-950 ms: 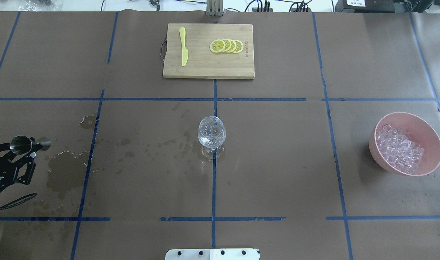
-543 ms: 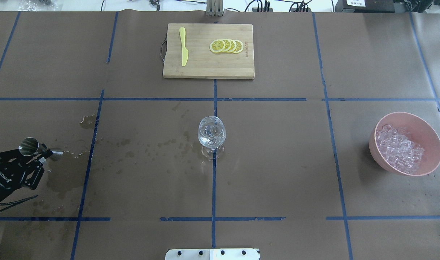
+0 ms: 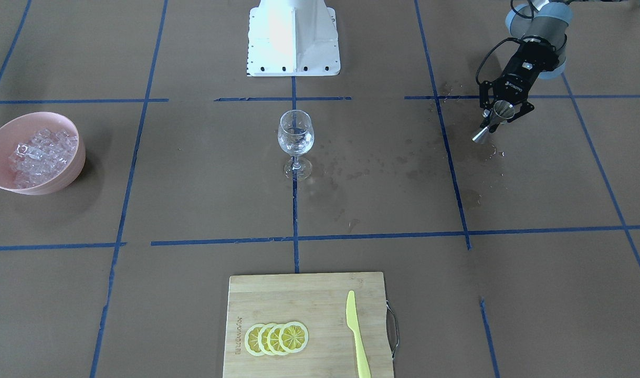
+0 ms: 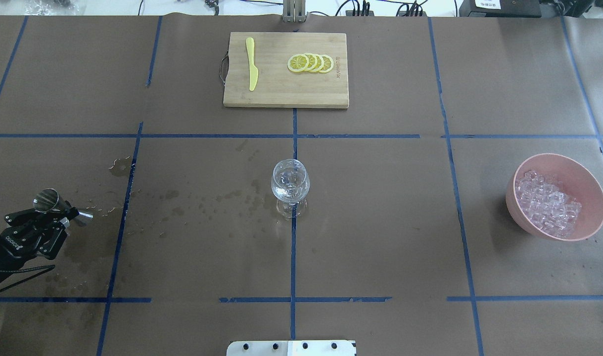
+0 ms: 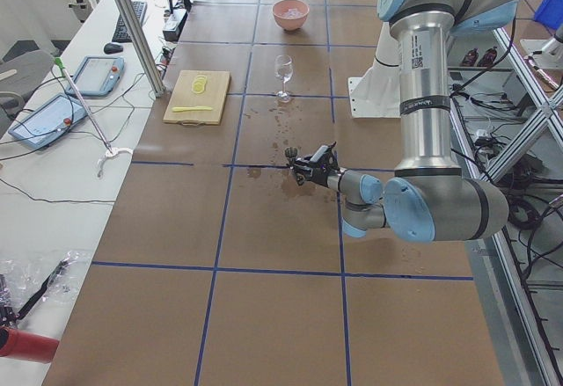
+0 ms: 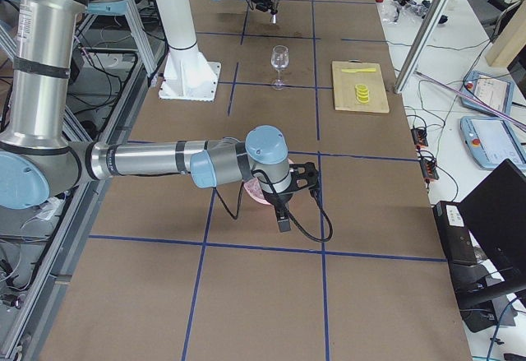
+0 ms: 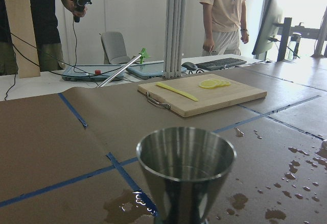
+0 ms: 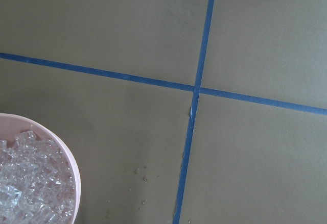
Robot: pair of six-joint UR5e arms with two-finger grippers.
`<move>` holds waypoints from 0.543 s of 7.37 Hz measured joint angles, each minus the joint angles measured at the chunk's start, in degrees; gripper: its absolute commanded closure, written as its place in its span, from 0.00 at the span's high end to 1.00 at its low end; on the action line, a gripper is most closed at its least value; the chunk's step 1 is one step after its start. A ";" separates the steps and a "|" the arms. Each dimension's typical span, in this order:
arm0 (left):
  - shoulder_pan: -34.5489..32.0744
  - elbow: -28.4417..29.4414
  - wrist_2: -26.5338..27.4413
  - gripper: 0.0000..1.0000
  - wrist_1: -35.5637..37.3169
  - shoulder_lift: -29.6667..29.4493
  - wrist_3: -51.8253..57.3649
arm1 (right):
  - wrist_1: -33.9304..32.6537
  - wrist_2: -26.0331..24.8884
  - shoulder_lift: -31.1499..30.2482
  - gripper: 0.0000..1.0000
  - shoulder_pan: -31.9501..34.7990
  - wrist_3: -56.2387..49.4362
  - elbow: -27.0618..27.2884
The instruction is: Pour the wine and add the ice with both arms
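My left gripper [image 4: 63, 215] is shut on the waist of a steel jigger [image 4: 46, 200] and holds it tilted, low over the wet paper at the table's left. It also shows in the front view [image 3: 497, 118] with the jigger [image 3: 481, 135]. The left wrist view shows the jigger's cup [image 7: 186, 169] close up. The wine glass [image 4: 290, 184] stands upright at the table's middle; any clear liquid in it is hard to see. The ice [image 4: 547, 203] fills a pink bowl [image 4: 590, 184] at the right. My right gripper [image 6: 283, 217] shows only in the exterior right view, high near the bowl; it is open.
A bamboo cutting board [image 4: 281, 96] at the far middle carries a yellow knife [image 4: 252, 63] and lemon slices [image 4: 311, 63]. Wet spots [image 4: 207, 205] mark the paper between the jigger and the glass. The right wrist view shows the bowl's rim [image 8: 72, 175] and blue tape lines [image 8: 196, 89].
My left gripper has moved a little to the right with the jigger and turned it, so its far end now points down toward the paper. Glass and bowl have not moved.
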 measured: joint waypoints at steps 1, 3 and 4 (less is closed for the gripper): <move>0.11 0.61 0.30 0.00 0.12 -0.46 -0.41 | 0.00 -0.01 -0.03 1.00 0.00 0.00 -0.02; 0.29 3.35 1.17 0.00 0.30 -2.51 -0.44 | 0.00 -0.03 -0.06 1.00 0.00 0.00 -0.06; 0.31 4.38 1.70 0.00 0.67 -3.43 -0.23 | 0.00 -0.04 -0.05 1.00 0.00 0.00 -0.09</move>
